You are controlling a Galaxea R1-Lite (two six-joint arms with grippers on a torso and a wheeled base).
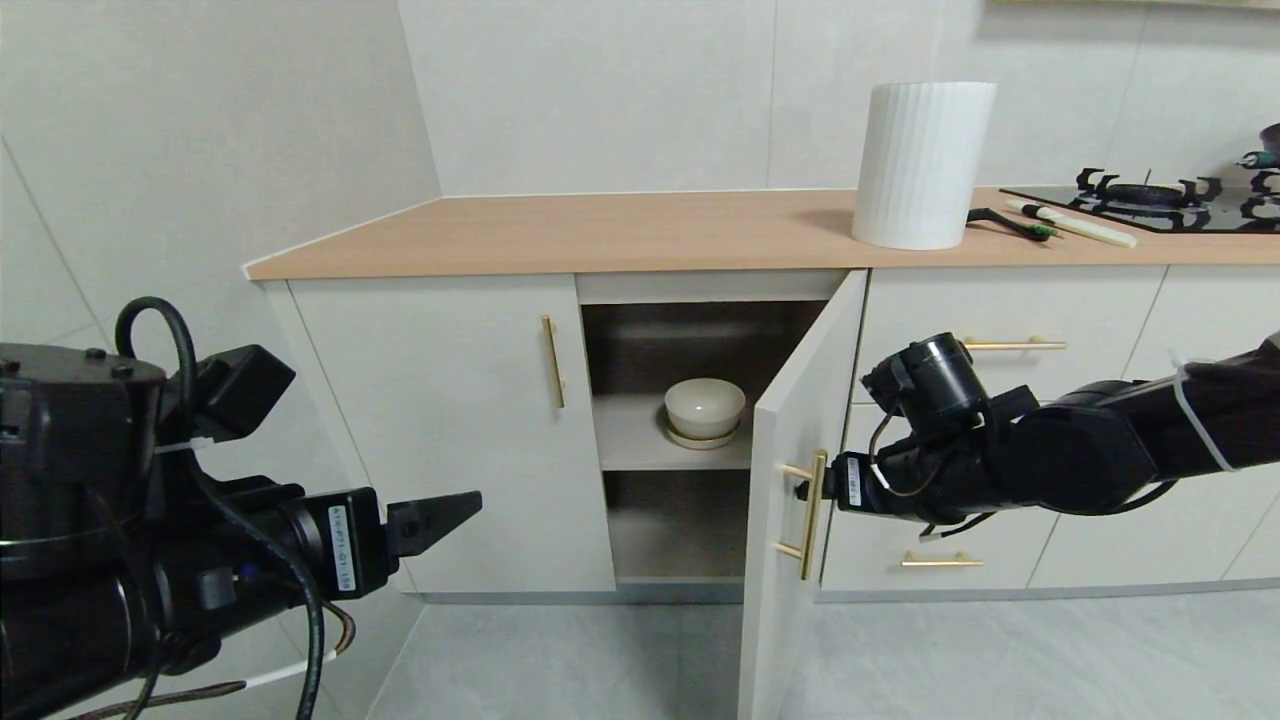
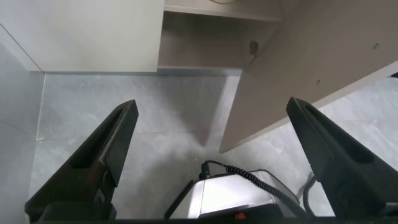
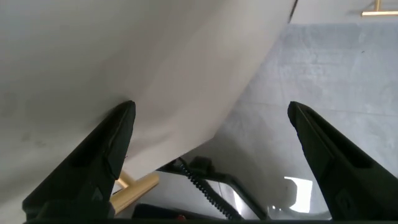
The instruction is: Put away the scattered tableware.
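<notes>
Door open, bowl shelved.
Right gripper, wide, sits at the handle, likely to swing the door shut; left gripper, wide, hangs at eight o'clock.

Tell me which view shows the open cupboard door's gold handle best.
The head view: the whole handle stands upright on the open door. The right wrist view catches just one end, beside a finger of the right gripper. The left wrist view looks at the door's inner face instead.
</notes>
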